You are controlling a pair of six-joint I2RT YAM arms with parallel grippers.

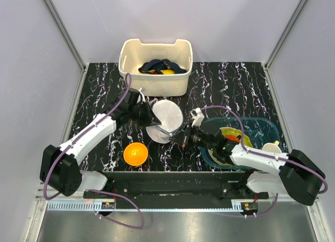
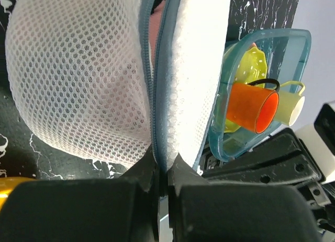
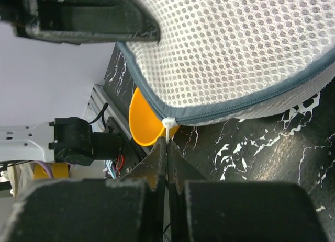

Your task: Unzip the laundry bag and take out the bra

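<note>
The laundry bag [image 1: 170, 114] lies at the middle of the table [image 1: 235, 85]. Just behind it stands the basket [image 1: 157, 84], with clothes [image 1: 159, 67] in it. The bowl [image 1: 135, 153] sits before the bag to its left, the tray [image 1: 264, 128] holding cups [image 2: 256, 108] to its right. The left gripper [image 1: 152, 119] is at the bag's left side, the right gripper [image 1: 181, 139] at its near right edge
</note>
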